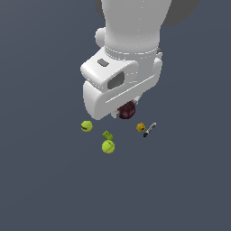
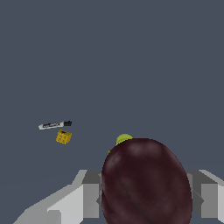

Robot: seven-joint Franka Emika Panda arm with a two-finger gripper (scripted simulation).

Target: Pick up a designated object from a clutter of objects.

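One object, the maroon plum (image 2: 146, 183), already sits clamped between the jaws of your gripper (image 1: 127, 109), at about 11 o'clock from the orange lump (image 1: 140, 127), so next you should simply lift it straight up.

You are looking at a plain dark blue-grey desk (image 1: 45, 189). On it lie two yellow-green balls (image 1: 108, 146) (image 1: 86, 126), a green block (image 1: 107, 135), an orange lump (image 1: 140, 127) and a black-and-white marker (image 1: 149, 130), just beside the lump.
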